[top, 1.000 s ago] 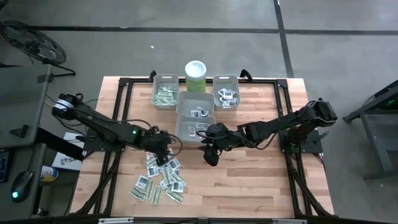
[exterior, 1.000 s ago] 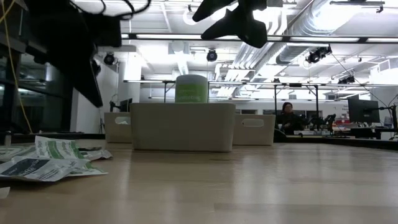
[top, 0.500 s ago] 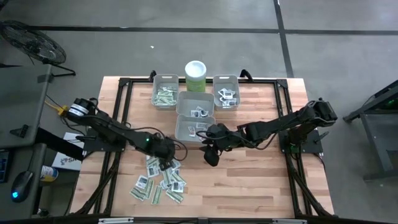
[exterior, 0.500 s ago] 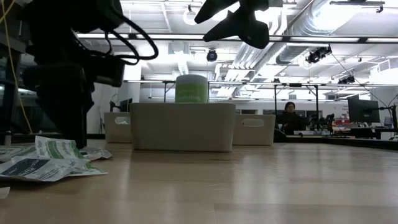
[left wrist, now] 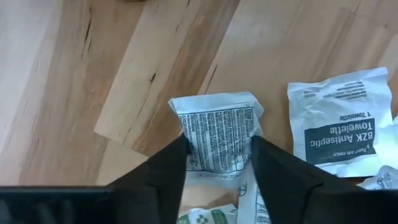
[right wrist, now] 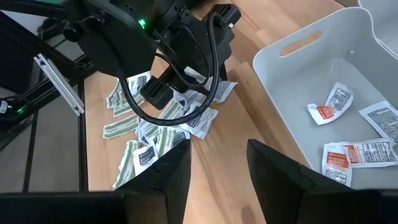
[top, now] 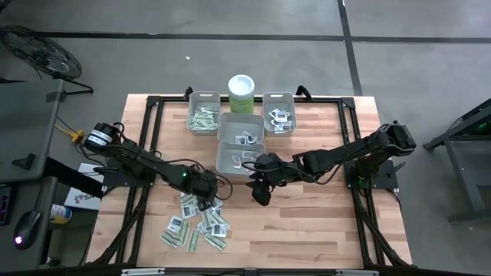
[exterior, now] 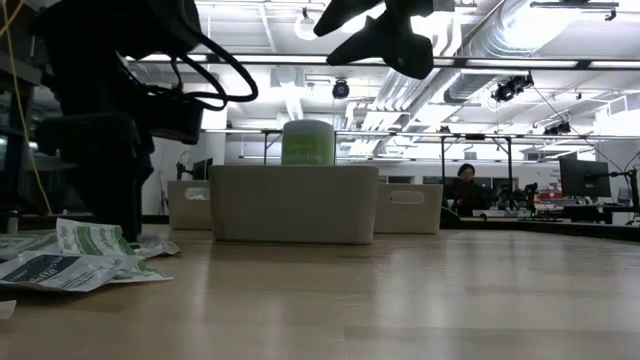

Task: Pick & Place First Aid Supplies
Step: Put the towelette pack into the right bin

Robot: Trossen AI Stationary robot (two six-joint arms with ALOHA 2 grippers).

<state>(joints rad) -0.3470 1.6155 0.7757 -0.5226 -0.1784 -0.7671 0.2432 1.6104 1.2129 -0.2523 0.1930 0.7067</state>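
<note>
The first aid supplies lie as a loose pile of flat packets [top: 196, 222] on the wooden table, near its front left. My left gripper [top: 205, 198] is low over the pile's far edge, pointing down. Its open fingers straddle a white square packet with dark print [left wrist: 217, 121]. Another white packet [left wrist: 342, 121] lies beside it. My right gripper [top: 259, 193] hangs open above the table's middle with nothing between its fingers [right wrist: 217, 149]. It is next to the nearest grey bin [top: 240, 157]. My left gripper comes from above, pointing down, one finger [left wrist: 168, 171] at each side edge of the printed packet [left wrist: 186, 127]. I cannot tell whether the fingers touch it. The packet lies flat, its far end on the bare wood and its near end over other packets.
Several grey bins [top: 204, 115] stand at the table's far middle, some with packets in them [right wrist: 336, 158]. A pale green canister with a white lid [top: 241, 92] stands behind them. Bare wood stretches across the right half [top: 322, 222]. A person sits far off in the room [exterior: 463, 190].
My left gripper has come down from above the table onto the far edge of the packet pile and tipped more steeply downward. The pile lies as before.
</note>
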